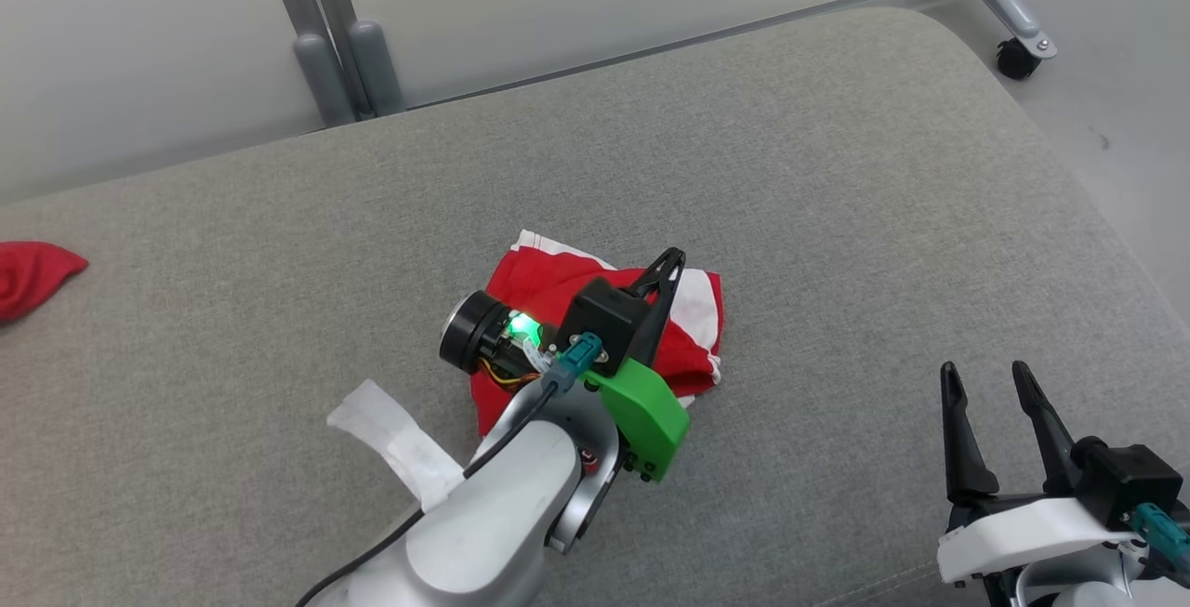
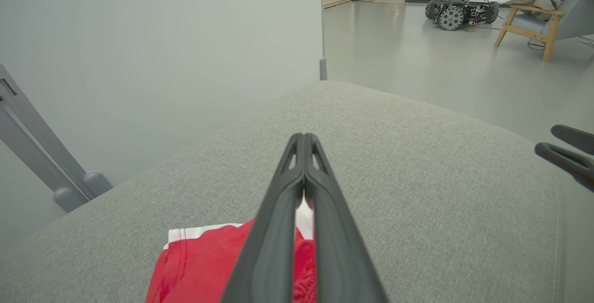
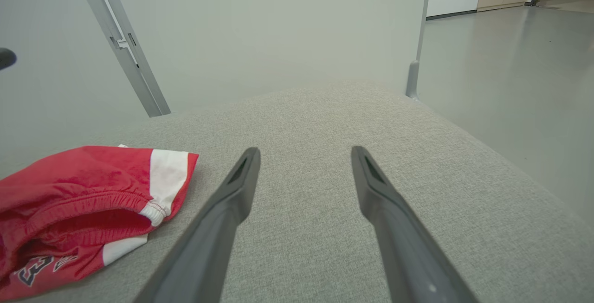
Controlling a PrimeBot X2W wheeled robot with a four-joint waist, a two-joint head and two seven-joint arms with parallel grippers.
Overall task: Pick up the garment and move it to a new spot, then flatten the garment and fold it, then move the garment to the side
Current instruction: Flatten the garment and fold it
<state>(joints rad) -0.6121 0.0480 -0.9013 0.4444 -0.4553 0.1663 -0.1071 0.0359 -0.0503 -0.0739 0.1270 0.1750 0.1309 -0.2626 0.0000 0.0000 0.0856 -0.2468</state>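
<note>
Left hand [image 1: 671, 258], nearest and pinched shut, lies over the crumpled red-and-white cloth garment [image 1: 539, 277] mid grey fabric counter [image 1: 837, 170], fingers aimed at 1 o'clock. My right hand [image 1: 985, 370] stands wide open, that garment at its 10 o'clock.

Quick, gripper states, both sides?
Left gripper: shut over the red and white garment; grip on it cannot be told.
Right gripper: open, holding nothing.
</note>
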